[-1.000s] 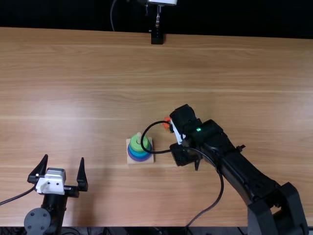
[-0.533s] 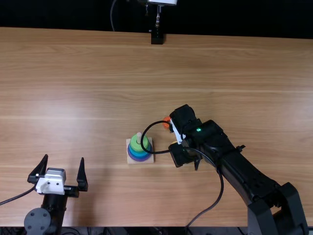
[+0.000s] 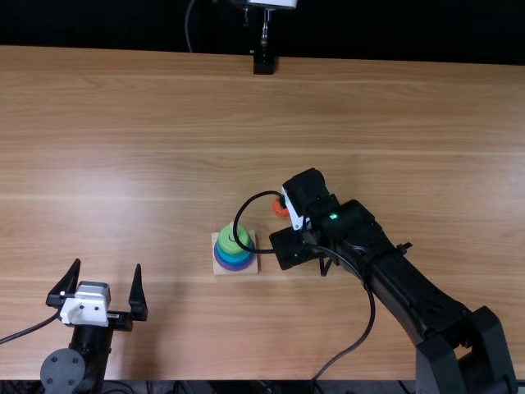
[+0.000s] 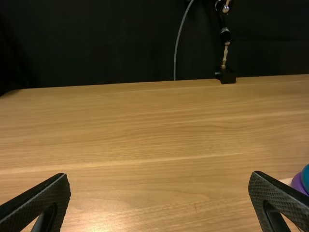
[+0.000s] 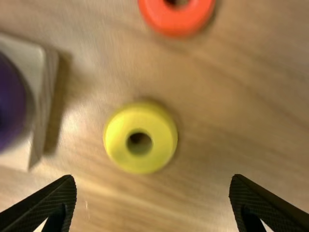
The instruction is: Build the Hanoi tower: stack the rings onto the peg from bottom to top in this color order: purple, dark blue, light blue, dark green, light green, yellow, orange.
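In the top view, my right gripper (image 3: 294,246) is over the table just right of the wooden base (image 3: 216,268). On the base's peg sit a purple ring (image 3: 235,267), blue rings (image 3: 224,255) and a light green ring (image 3: 233,240) on top. The orange ring (image 3: 280,208) lies beside the right gripper's far side. In the right wrist view, the right gripper (image 5: 152,179) is open, with the yellow ring (image 5: 120,140) flat on the table, untouched, and the orange ring (image 5: 177,24) beyond it. My left gripper (image 3: 108,264) stands open and unloaded at the near left; its fingers (image 4: 159,176) are wide apart.
A looped black cable (image 3: 238,217) from the right arm hangs over the ring stack. At the table's far edge stands a black mount (image 3: 263,64). The right arm (image 3: 410,287) spans the table's near right part.
The right gripper has shifted a little to the left and now covers the yellow edge seen half a second ago. More of the orange ring shows. The left arm and the stack kept still.
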You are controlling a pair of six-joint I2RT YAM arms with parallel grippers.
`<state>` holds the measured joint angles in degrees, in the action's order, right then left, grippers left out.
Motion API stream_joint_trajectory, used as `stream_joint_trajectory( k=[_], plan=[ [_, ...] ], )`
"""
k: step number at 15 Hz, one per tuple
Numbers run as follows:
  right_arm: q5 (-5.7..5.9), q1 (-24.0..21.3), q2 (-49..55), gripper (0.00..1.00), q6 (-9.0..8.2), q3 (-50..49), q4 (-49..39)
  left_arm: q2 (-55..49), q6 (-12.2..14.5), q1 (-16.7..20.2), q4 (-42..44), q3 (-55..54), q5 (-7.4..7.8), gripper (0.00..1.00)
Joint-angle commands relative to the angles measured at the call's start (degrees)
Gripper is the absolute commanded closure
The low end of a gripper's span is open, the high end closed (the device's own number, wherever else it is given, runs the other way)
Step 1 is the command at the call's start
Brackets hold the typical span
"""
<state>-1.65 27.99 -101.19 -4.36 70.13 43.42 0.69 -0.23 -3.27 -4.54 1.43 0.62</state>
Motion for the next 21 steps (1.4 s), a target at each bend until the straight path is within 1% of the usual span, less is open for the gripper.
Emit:
stream_joint_trajectory(
  k=[1,6,10,14,19,21],
  plan=[
    [0.60,-0.21,1.69,0.00,0.14,0.98,-1.06,-0.69,0.33,0.10,-0.32,-1.43,0.33,0.00],
    [0.70,0.23,1.26,0.00,-0.07,0.71,-1.91,-0.69,0.33,0.10,-0.32,-1.43,0.33,0.00],
    [0.70,0.31,-1.65,0.00,-0.17,0.98,-2.01,-0.69,0.33,0.10,-0.32,-1.43,0.33,0.00],
    [0.70,0.49,-2.70,0.00,-0.17,0.80,-4.12,-0.69,0.33,0.10,-0.32,-1.43,0.33,0.00],
    [0.70,0.75,-3.93,0.00,-0.39,0.80,-4.02,-0.69,0.33,0.10,-0.32,-1.43,0.43,0.00],
    [0.91,0.93,-4.90,0.00,-0.39,0.71,-4.02,-0.69,0.33,0.10,-0.32,-1.43,0.33,0.00]
  ],
)
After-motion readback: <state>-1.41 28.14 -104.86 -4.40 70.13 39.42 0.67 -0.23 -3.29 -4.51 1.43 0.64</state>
